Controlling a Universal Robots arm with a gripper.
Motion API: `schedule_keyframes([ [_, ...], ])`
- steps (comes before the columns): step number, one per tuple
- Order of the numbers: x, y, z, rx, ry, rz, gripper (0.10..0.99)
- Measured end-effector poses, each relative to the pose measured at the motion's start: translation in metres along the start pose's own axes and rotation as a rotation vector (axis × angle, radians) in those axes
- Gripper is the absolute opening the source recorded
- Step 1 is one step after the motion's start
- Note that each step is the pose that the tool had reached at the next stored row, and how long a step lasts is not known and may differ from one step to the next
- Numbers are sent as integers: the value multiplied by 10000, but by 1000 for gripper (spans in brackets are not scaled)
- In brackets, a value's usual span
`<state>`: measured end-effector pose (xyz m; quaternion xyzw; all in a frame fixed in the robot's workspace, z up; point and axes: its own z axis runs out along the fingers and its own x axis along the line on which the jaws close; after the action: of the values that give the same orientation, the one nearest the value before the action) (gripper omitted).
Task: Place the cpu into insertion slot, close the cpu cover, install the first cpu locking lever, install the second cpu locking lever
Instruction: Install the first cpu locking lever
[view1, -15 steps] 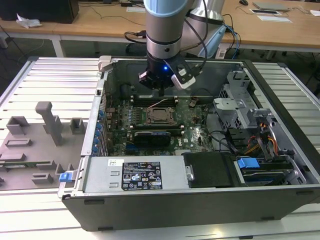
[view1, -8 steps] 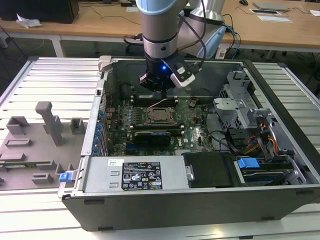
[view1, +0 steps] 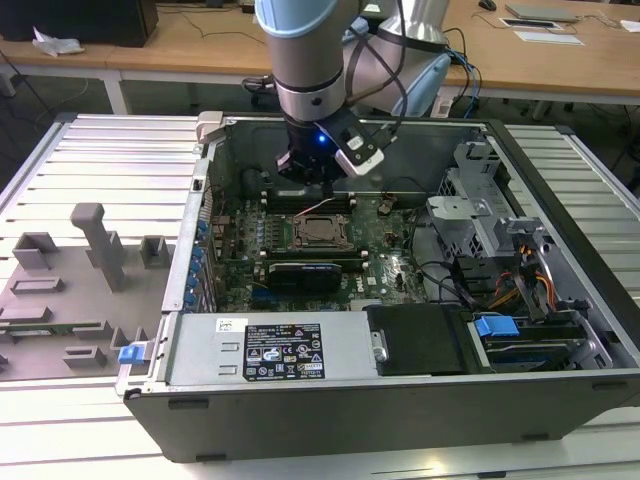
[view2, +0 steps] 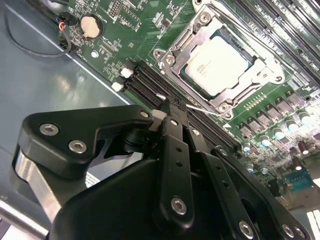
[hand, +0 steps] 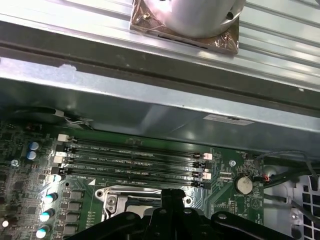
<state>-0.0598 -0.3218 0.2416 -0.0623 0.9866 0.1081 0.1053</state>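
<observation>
The exterior view looks down from far off at the whole computer case (view1: 330, 420). Both wrist views sit close above its green motherboard (view2: 140, 30), sharing the memory slots (hand: 135, 162).

No words can be made out. In the exterior view, a black sticker (view1: 285, 350) with white print and small signs sits on the silver box (view1: 200, 352), at 6 o'clock from the cpu (view1: 322, 232). A little white sticker (view1: 231, 325) is at the black one's 10 o'clock. In the second wrist view, faint print marks the cpu (view2: 222, 62). In the first wrist view, tiny white print runs along the memory slots (hand: 132, 160), and a pale label (hand: 227, 119) is on the case wall.
</observation>
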Motion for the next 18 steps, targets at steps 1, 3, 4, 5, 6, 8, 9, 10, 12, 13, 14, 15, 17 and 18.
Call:
schedule_keyframes([
  [1,5,-3,17,3,-34,-8,106],
  [3,11,-9,44,4,-51,-15,106],
  [4,15,-12,59,5,-55,-14,106],
  [5,19,-13,74,5,-56,-11,106],
  [6,21,-10,85,10,-59,3,106],
  [8,22,-1,98,23,-69,55,106],
  [9,22,7,105,31,-77,90,106],
  [10,22,44,131,54,-99,194,106],
  [12,41,51,234,152,-186,609,106],
  [13,43,52,247,162,-195,651,106],
  [14,43,55,260,174,-204,698,106],
  [15,43,63,274,187,-215,754,106],
  [17,44,87,303,216,-242,877,106],
  [18,45,92,314,230,-255,937,106],
])
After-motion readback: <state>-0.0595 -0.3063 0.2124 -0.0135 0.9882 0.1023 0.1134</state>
